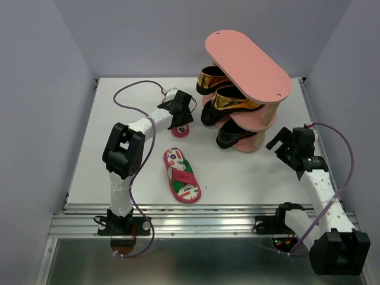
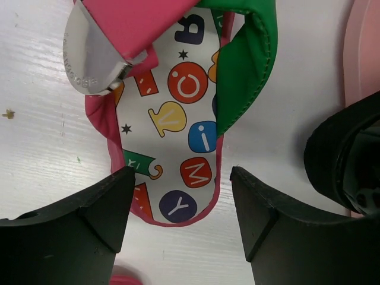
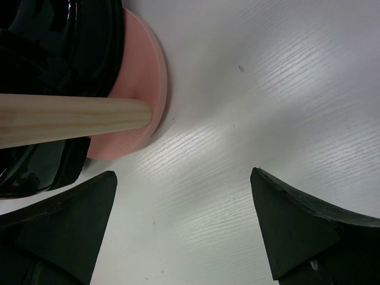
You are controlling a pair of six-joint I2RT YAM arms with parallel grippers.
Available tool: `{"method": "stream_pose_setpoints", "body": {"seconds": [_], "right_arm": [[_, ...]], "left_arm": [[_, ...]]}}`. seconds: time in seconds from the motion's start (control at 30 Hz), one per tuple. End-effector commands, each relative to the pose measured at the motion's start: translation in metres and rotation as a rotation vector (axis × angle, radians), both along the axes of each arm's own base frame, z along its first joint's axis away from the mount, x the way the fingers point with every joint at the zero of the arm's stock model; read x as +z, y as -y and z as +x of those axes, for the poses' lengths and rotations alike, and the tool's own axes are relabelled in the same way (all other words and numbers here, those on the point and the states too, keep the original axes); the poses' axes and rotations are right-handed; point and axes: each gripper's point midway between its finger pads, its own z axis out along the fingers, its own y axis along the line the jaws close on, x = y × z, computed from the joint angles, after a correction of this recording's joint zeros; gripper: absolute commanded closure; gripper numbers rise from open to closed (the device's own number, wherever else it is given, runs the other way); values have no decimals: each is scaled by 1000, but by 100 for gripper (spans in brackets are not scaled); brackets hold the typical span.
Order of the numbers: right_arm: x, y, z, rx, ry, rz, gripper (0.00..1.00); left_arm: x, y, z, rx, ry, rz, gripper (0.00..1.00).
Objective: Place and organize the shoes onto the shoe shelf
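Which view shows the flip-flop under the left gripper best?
Left wrist: the flip-flop fills the frame, footbed and straps clear. Top external shows only its end past the left gripper; right wrist, nothing.

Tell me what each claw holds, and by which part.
Nothing is held. The left claw is open astride the heel of a flip-flop, not closed on it; the right claw is open over the table beside the shelf.

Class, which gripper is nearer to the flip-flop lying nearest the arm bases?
Left. The left gripper hangs just beyond the flip-flop, over its twin; the right gripper is farther right, beside the shelf.
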Motion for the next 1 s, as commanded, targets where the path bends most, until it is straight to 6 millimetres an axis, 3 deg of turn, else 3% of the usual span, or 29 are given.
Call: {"method": "stream_pose_setpoints", "body": {"seconds": [0.0, 0.23, 0.5, 0.6, 0.67, 0.77, 0.9, 0.97], "right_arm": [[11, 3, 5, 2, 46, -17, 0], [10, 1, 5, 5, 41, -8, 0], [11, 1, 3, 7, 48, -9, 0], [11, 1, 3, 4, 51, -11, 0], [10, 1, 3, 6, 49, -8, 0], [8, 1, 3, 4, 41, -5, 0], [9, 1, 4, 5, 45, -9, 0], [9, 1, 3, 6, 44, -10, 0]], "left_arm": [[3, -29, -6, 54, -21, 147, 23], [3, -79, -32, 117, -111, 369, 23], [32, -118, -27, 187, -78, 443, 23], [47, -106, -22, 149, -39, 392, 23], [63, -71, -15, 66, 46, 281, 22], [65, -31, -18, -35, 98, 180, 15], [52, -17, -14, -63, 85, 184, 14], [47, -16, -9, -80, 96, 203, 24]]}}
